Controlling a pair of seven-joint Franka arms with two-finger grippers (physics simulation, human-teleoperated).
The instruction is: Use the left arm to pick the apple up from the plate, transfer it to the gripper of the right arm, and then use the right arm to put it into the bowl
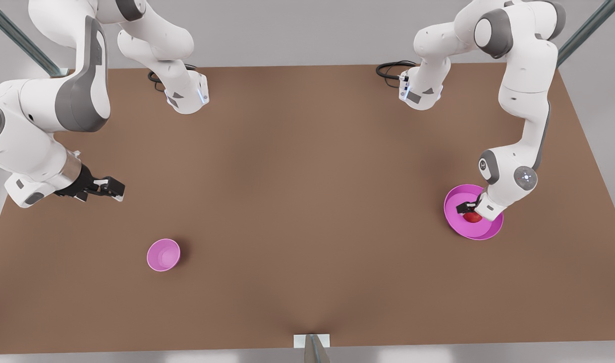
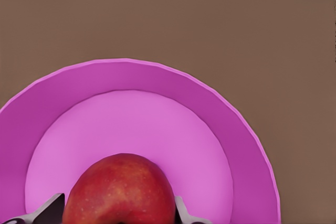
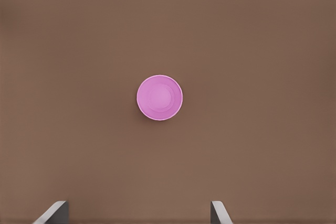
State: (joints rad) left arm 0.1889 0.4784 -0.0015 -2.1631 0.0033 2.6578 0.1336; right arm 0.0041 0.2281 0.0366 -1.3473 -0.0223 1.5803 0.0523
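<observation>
Front view: we log the plate (image 1: 484,233) as our landmark, on the brown table (image 1: 307,201) toward the front view's right. The apple (image 1: 472,217) lies on the plate, and the left gripper (image 1: 469,209) is down on it, one finger to each side. The bowl (image 1: 163,254) stands well apart from the plate, toward the front view's left, upright and with nothing in it. The right gripper (image 1: 110,188) waits farther from the plate than the bowl is, held above the table, fingers spread and holding nothing. Left wrist view: we see the apple (image 2: 119,190) on the plate's (image 2: 220,108) flat inner floor, off-centre, with a dark fingertip (image 2: 50,209) hard against each flank; whether the pads press or merely flank it we cannot tell. Right wrist view: the bowl (image 3: 159,97) sits on bare table ahead of two parted fingertips (image 3: 55,212). We judge the step in hand to be the grasp: the fingers should close squarely across the apple's widest girth, then lift straight up clear of the plate's low rim, since a round fruit pinched off-centre may roll out.
</observation>
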